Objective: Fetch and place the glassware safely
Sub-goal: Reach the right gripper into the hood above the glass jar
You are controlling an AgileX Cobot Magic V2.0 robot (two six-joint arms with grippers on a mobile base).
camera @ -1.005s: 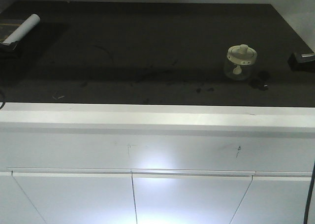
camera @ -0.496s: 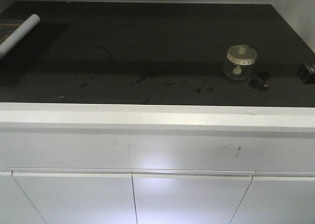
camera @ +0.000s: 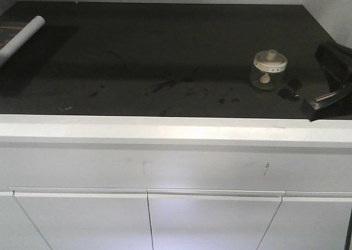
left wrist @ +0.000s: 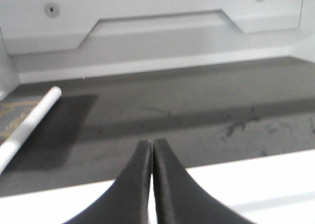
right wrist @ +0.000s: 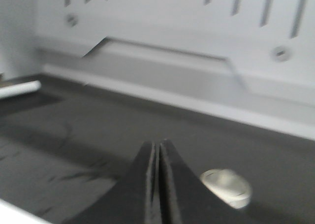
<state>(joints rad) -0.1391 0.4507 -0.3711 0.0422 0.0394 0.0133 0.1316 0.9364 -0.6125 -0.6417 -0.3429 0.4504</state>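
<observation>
My left gripper (left wrist: 151, 143) is closed: in the left wrist view its two black fingers meet along their full length, with nothing between them, above the white front edge (left wrist: 256, 184) of the counter. My right gripper (right wrist: 158, 145) is likewise closed and empty, fingers pressed together over the dark countertop (camera: 165, 46). The glass jar (camera: 269, 70) stands upright on the right part of the countertop, its cream-white knobbed lid seated on top. In the right wrist view the jar appears blurred, low and to the right of my fingertips, apart from them. In the front view my right arm (camera: 335, 60) enters at the right edge, near the jar but not touching it. Small dark debris (camera: 290, 89) lies just beside the jar. A white rolled tube (camera: 22, 37) lies at the far left, well apart from the jar. Scuff marks (camera: 170, 84) cross the counter's middle.
</observation>
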